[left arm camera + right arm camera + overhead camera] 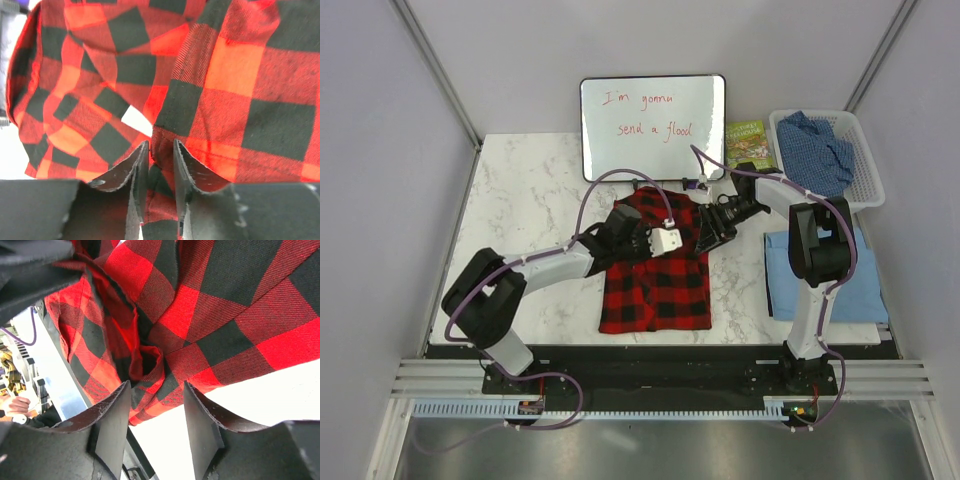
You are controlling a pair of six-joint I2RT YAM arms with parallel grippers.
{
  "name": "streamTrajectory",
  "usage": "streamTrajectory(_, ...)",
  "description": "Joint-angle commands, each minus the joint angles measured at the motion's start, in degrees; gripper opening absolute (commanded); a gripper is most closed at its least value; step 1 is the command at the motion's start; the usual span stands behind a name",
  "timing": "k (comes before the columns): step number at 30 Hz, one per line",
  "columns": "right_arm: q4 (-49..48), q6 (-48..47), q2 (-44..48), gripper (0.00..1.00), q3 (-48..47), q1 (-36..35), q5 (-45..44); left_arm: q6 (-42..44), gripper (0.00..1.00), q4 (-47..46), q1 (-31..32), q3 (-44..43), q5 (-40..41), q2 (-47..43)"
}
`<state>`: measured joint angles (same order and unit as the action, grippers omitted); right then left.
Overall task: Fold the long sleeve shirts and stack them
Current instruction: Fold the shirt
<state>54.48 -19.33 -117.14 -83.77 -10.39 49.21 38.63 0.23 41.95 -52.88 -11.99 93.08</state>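
The big red-and-black checked flannel shirt (pixel 655 290) lies folded mid-table (pixel 520 200), both arms over its far end. The left claw (pixel 160 145) is nearly together, with cloth in the narrow gap; whether it is pinched, I cannot tell. The right claw (pixel 155 387) stands apart, a bunched fold just beyond its tips.

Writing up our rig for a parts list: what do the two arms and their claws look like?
Both arms, left arm and right arm, have white links, black joints and purple cables. The left claw and right claw: black, tapered, scuffed fingers.
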Motion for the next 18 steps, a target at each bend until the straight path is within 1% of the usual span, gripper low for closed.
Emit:
streamTrajectory(1, 0.19, -0.8, 2.8, 0.54, -1.13, -0.07, 2.12, -1.36, 0.35, 3.53, -2.92, -2.49, 0.04, -1.49)
streamTrajectory(3, -0.25, -0.18, 2.71, 0.6, -1.14, -0.33, 1.59, -2.68, 0.36, 4.69, -4.24, -2.84, -1.01, -2.8)
streamTrajectory(4, -0.34, -0.09, 2.71, 0.64, -1.05, -0.42, 1.68, -3.38, 0.39, 5.74, -6.08, -3.01, -1.98, -3.68)
streamTrajectory(5, -0.51, -0.09, 2.8, 0.7, -0.7, -0.42, 2.11, -4.43, 0.42, 5.92, -6.96, -3.1, -3.47, -4.56)
streamTrajectory(6, -0.6, -0.35, 3.06, 0.71, -0.52, -0.42, 2.47, -6.44, 0.43, 6.62, -7.84, -3.36, -4.52, -6.05)
streamTrajectory(7, -0.6, -0.36, 3.23, 0.72, -0.43, -0.42, 2.9, -7.25, 0.45, 8.71, -9.68, -4.32, -5.75, -6.76)
streamTrajectory(9, -0.69, -0.35, 3.85, 0.71, -0.43, -0.42, 3.61, -9.96, 0.45, 10.14, -11.36, -4.95, -8.57, -8.26)
streamTrajectory(10, -0.69, -0.53, 3.94, 0.7, -0.43, -0.42, 3.96, -10.5, 0.48, 12.58, -12.93, -5.38, -10.93, -9.31)
streamTrajectory(12, -1.04, -0.27, 4.29, 0.67, 0.0, -0.42, 5.36, -11.64, 0.48, 15.14, -14.87, -5.57, -12.35, -9.75)
streamTrajectory(13, -0.95, 0.08, 4.29, 0.67, 0.01, -0.77, 5.63, -12.08, 0.49, 16.02, -15.58, -5.56, -14.45, -10.02)
streamTrajectory(15, -1.65, 0.61, 4.03, 0.66, 0.53, -1.99, 4.76, -12.35, 0.55, 19.8, -17.86, -5.48, -16.65, -9.85)
streamTrajectory(16, -2.35, 0.96, 3.94, 0.66, 0.88, -2.43, 4.14, -12.18, 0.55, 20.85, -18.39, -5.3, -18.75, -8.98)
streamTrajectory(18, -3.76, 2.27, 3.76, 0.66, 1.5, -3.84, 2.22, -11.48, 0.56, 24.2, -19.97, -5.56, -20.52, -8.0)
